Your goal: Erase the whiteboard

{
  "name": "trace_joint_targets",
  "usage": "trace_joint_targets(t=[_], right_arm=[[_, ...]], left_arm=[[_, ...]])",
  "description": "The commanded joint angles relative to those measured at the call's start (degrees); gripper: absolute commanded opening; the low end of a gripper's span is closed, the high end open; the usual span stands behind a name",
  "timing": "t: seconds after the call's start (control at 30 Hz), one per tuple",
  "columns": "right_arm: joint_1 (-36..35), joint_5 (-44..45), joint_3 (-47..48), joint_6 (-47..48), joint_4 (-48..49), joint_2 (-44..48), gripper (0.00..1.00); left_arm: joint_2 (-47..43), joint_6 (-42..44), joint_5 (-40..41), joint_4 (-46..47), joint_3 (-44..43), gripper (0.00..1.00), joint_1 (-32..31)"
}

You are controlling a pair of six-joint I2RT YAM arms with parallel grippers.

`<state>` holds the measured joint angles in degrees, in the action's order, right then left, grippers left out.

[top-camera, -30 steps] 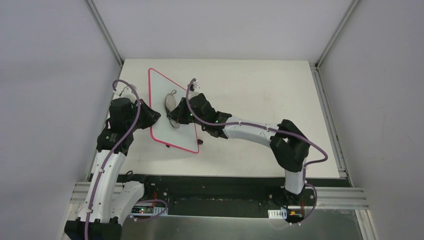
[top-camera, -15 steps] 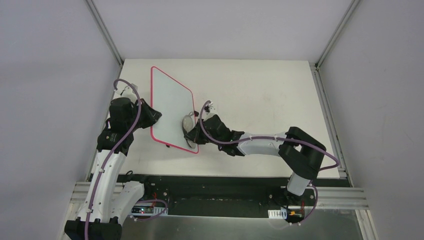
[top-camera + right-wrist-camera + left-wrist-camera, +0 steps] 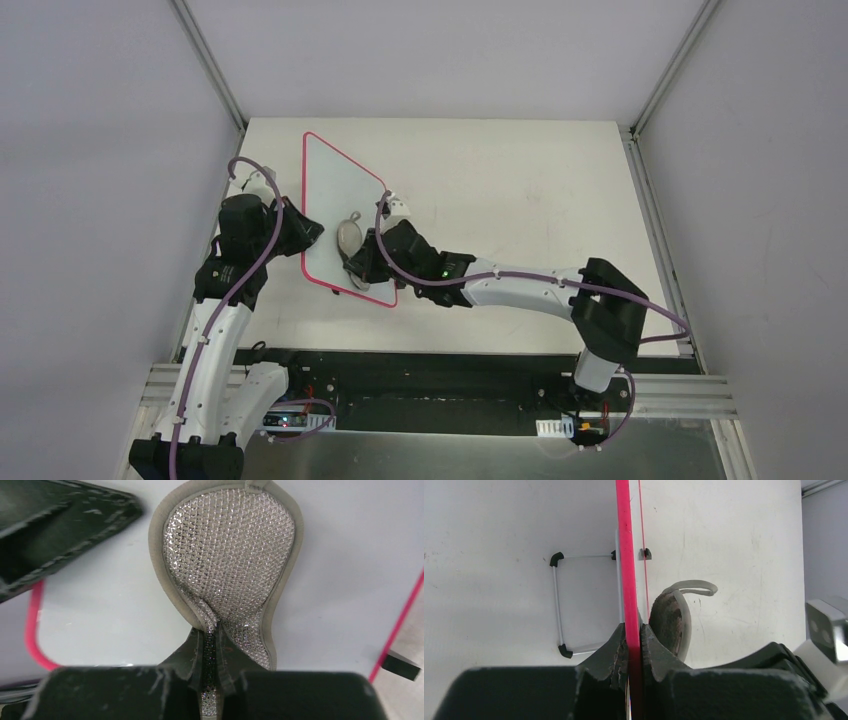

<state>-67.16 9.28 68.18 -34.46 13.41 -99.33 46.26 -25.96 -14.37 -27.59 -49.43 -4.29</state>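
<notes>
The whiteboard [image 3: 335, 185] is white with a thin red-pink frame and stands tilted up off the table; its face looks wiped clean. My left gripper [image 3: 303, 232] is shut on its left edge; in the left wrist view the pink frame [image 3: 625, 570] runs between the closed fingers [image 3: 654, 645]. My right gripper [image 3: 362, 262] is shut on a grey peanut-shaped pad [image 3: 349, 240] with a silvery mesh face [image 3: 230, 555], pressed flat on the board's lower middle [image 3: 100, 610]. The pad's dirty side and loop show in the left wrist view [image 3: 671, 622].
A wire stand with black corners [image 3: 558, 605] sits behind the board on the white table [image 3: 520, 200]. A small black tab [image 3: 402, 664] sticks out at the board's lower right edge. Grey walls close in the table on both sides.
My right gripper swept the pad from the board's middle down to its lower right corner, then back up and left to the lower middle. The left gripper kept its hold; the board shifted slightly.
</notes>
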Motion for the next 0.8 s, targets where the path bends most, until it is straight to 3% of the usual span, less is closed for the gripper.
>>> trace_joint_targets(t=[0.0, 0.3, 0.43, 0.57, 0.77], right_arm=[[-1.81, -3.83, 4.80, 3.20, 0.84, -1.26, 0.00], [3.04, -5.69, -9.03, -4.18, 6.50, -2.54, 0.00], [3.37, -4.79, -10.69, -4.48, 5.92, -1.77, 0.00], [2.31, -6.29, -6.18, -3.56, 4.89, -2.67, 0.00], [-0.91, -8.60, 8.35, 0.38, 0.81, -5.53, 0.00]], left_arm=[[4.19, 7.74, -2.98, -12.21, 4.87, 0.00, -2.30], [3.94, 7.58, -3.21, -12.31, 4.74, 0.00, -2.30], [4.16, 7.52, -3.37, -12.55, 4.50, 0.00, -2.30], [3.95, 7.59, -3.38, -12.57, 4.51, 0.00, -2.30], [3.70, 7.59, -3.08, -12.67, 4.52, 0.00, -2.46]])
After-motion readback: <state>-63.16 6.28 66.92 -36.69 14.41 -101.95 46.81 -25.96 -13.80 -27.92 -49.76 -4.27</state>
